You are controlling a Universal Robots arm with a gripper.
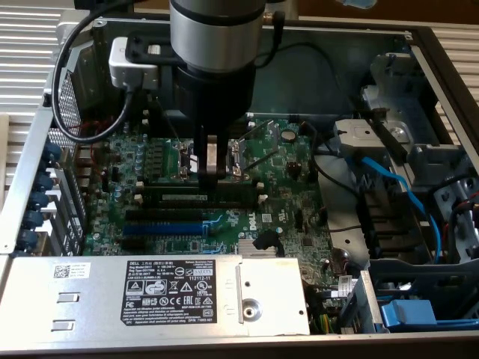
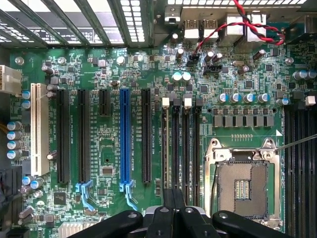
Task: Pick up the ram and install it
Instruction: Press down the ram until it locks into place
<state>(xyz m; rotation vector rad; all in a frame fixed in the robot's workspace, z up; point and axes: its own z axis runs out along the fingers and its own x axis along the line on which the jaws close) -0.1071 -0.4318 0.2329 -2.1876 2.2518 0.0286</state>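
Ram | upright, long axis across exterior view | jaws closed above

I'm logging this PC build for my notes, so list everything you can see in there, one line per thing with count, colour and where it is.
computer case: one, grey metal, open, enclosing everything
motherboard: one, green, on the case floor
CPU socket: one, silver frame, empty, beside the memory slots
ram: one stick, dark green, in a black slot directly under the gripper
blue slot: one, blue, among the black expansion slots
black expansion slots: several, black, parallel to the blue slot
white slot: one, white, at the end of that row
power supply: one, silver with a white label, near edge of the exterior view
blue cable: one, blue, exterior view's right
red-and-black wires: one twisted pair, by the rear ports
gripper: one, black, shut, over the ram
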